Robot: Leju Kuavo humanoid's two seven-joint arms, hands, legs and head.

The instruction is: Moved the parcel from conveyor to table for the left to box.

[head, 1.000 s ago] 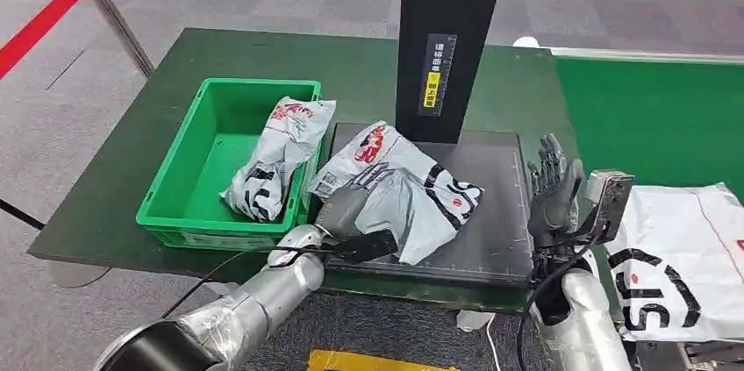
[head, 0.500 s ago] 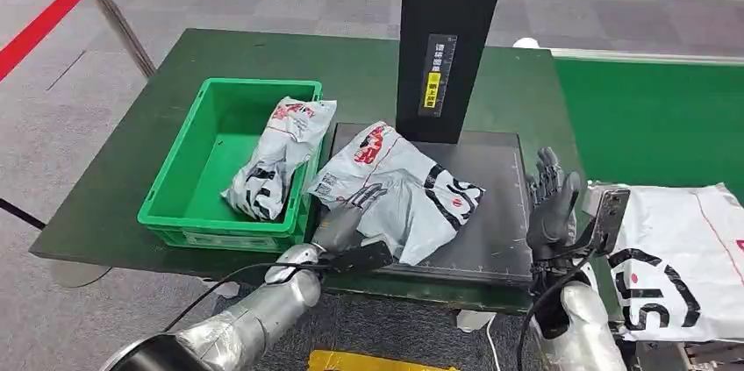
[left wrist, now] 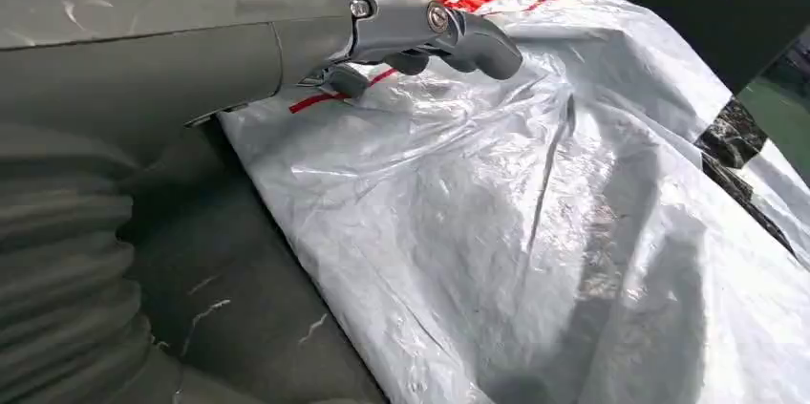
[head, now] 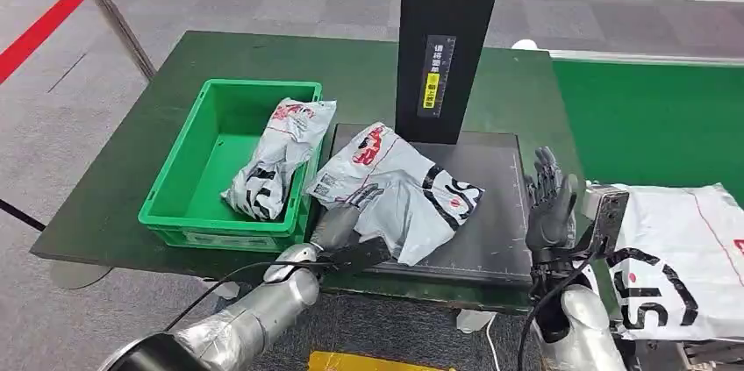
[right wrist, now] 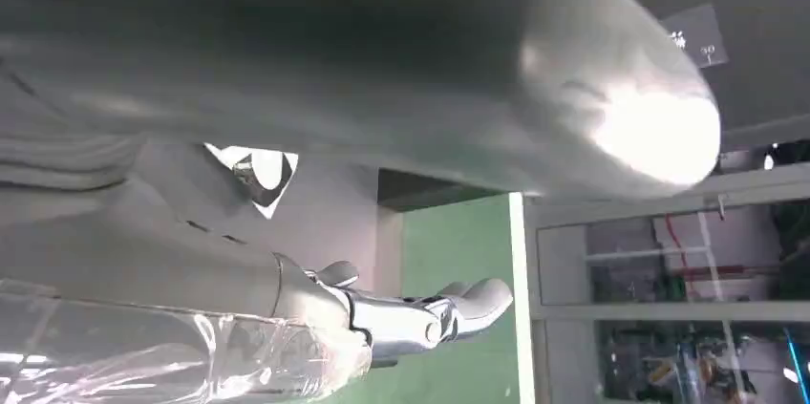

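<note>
The left hand has pulled back a little and its spread fingers hold nothing, resting on the parcel. The right hand stands open beside the table.

Three grey parcels: one in the single green bin, one under the left hand on the one black platform, one beside the right hand. One table, one black post.
</note>
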